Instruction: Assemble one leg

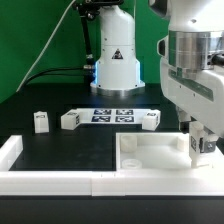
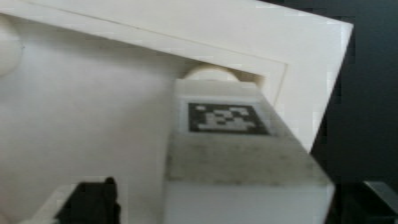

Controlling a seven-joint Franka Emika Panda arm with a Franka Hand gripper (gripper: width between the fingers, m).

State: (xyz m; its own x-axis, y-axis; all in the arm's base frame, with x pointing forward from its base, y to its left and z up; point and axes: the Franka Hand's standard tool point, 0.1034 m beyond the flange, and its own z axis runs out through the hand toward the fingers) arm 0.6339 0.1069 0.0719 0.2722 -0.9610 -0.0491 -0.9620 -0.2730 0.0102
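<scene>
My gripper (image 1: 200, 150) is open around a leg (image 1: 204, 142), a small white block, over the right corner of the large white panel (image 1: 150, 155). In the wrist view the leg (image 2: 222, 118) shows its black-and-white marker, and its rounded end sits at the panel's corner socket (image 2: 214, 74). I cannot tell whether it is seated in the socket. The dark fingers (image 2: 89, 200) flank the leg on both sides of the gripper (image 2: 231, 208). Three more legs lie on the table: one (image 1: 40, 121), a second (image 1: 70, 119) and a third (image 1: 150, 119).
The marker board (image 1: 110, 115) lies behind the panel, in front of the robot base (image 1: 115, 65). A white rail (image 1: 50, 180) runs along the front edge, with a raised end (image 1: 10, 150) at the exterior view's left.
</scene>
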